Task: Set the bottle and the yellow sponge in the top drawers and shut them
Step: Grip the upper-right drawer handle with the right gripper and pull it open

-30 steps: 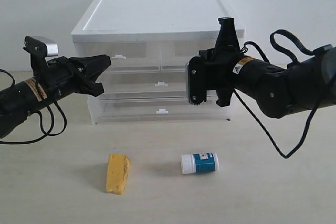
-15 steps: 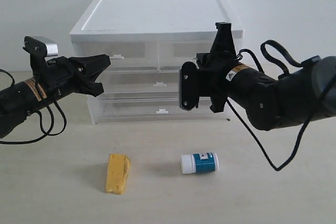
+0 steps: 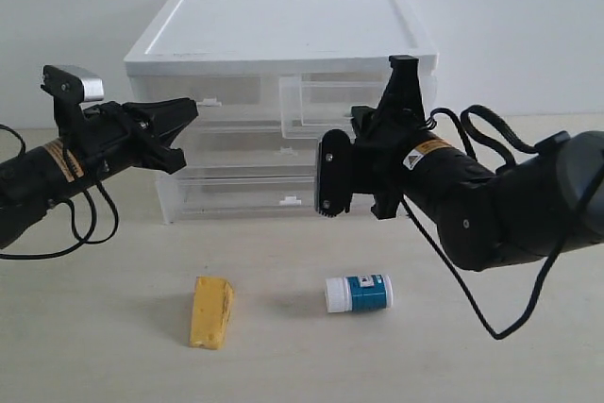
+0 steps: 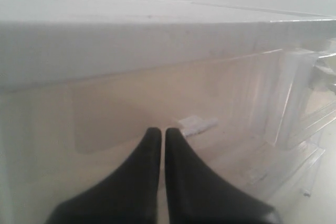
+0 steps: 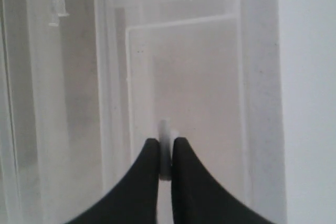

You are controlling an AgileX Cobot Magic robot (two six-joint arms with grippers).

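Observation:
The bottle [image 3: 359,293] lies on its side on the table, and the yellow sponge [image 3: 211,311] rests to its left; both are apart from the grippers. The top right drawer [image 3: 316,106] stands partly pulled out of the cabinet [image 3: 283,25]. My right gripper [image 3: 359,118] is shut on its white handle tab [image 5: 165,129], pinched between the fingertips of the right gripper [image 5: 165,145]. The top left drawer [image 3: 236,92] is closed. My left gripper [image 3: 193,107] hovers shut just short of that drawer's tab [image 4: 197,124], with nothing between the fingers of the left gripper [image 4: 159,130].
Two full-width translucent drawers [image 3: 283,172] sit closed below the top pair. The right arm's cable [image 3: 491,125] loops beside the cabinet. The table [image 3: 472,346] is light wood, with a white wall behind.
The right gripper has drawn back toward the front of the table, pulling the top right drawer partly out. The left arm, sponge and bottle have not moved.

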